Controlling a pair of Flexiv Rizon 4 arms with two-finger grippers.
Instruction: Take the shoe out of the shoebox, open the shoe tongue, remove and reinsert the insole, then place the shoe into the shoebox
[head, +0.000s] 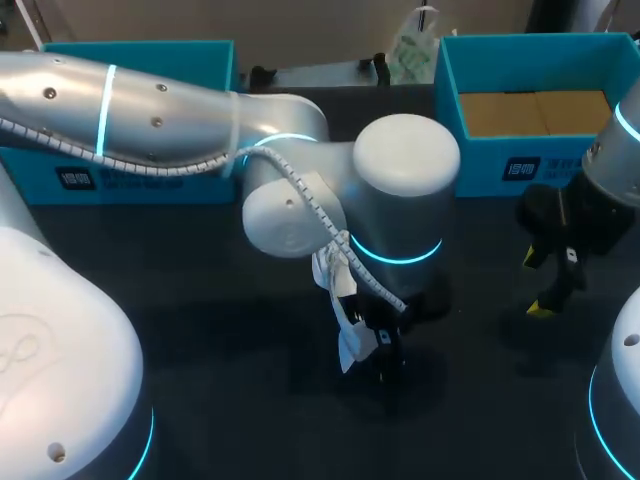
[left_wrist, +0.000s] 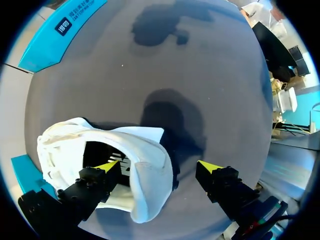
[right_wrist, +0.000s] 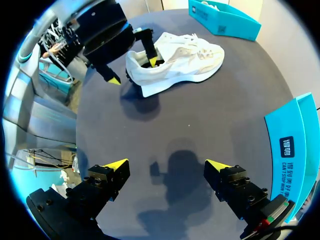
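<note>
Dark worktop (head: 200, 330), blue shoebox (head: 520, 165) at the back: from above, the left arm (head: 150, 120) hides most of the white shoe (head: 347, 345); the right gripper (head: 537, 283) hangs released, well apart. Left wrist: the left gripper (left_wrist: 159, 166) stands spread, one finger inside the shoe's mouth, one outside the collar, clamping nothing. Right wrist: the shoe lies upright, out of the box. Likely the insole step; next, pinch the insole's edge and lift.
</note>
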